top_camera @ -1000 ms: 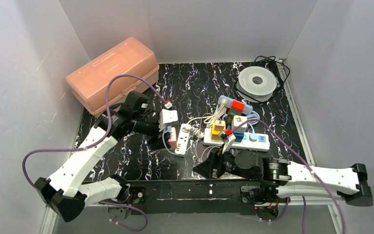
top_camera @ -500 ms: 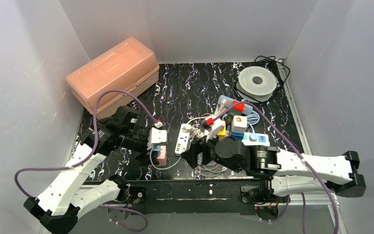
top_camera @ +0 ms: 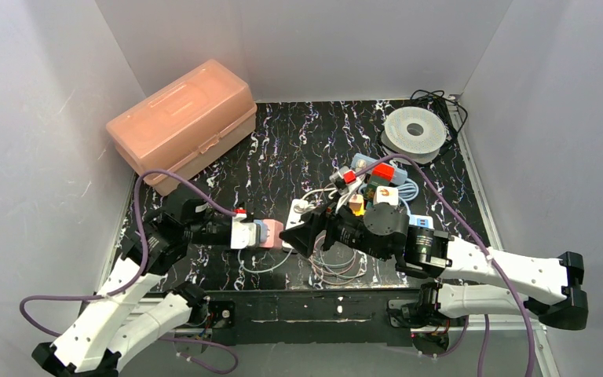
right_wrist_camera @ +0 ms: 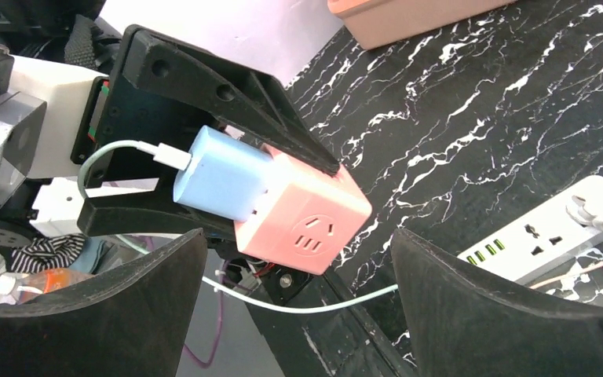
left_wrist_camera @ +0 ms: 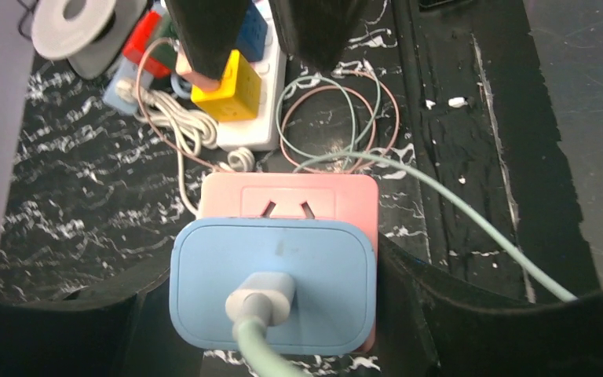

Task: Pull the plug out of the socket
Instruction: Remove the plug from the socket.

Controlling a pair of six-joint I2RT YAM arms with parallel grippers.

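Near the tabletop's near edge, left of middle, the left gripper (top_camera: 261, 234) clamps a pink socket cube (right_wrist_camera: 306, 212) with the blue plug (right_wrist_camera: 224, 174) seated in it. The right gripper (top_camera: 289, 234) faces it, jaws wide apart.

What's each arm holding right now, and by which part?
The left fingers clamp the pink socket cube by opposite sides, blue plug seated in it. The right fingers are open, holding nothing.

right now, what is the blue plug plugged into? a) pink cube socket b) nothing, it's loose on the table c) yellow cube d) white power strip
A: the blue plug sits seated in the pink cube socket, held between the left gripper fingers, apart from the white power strip.
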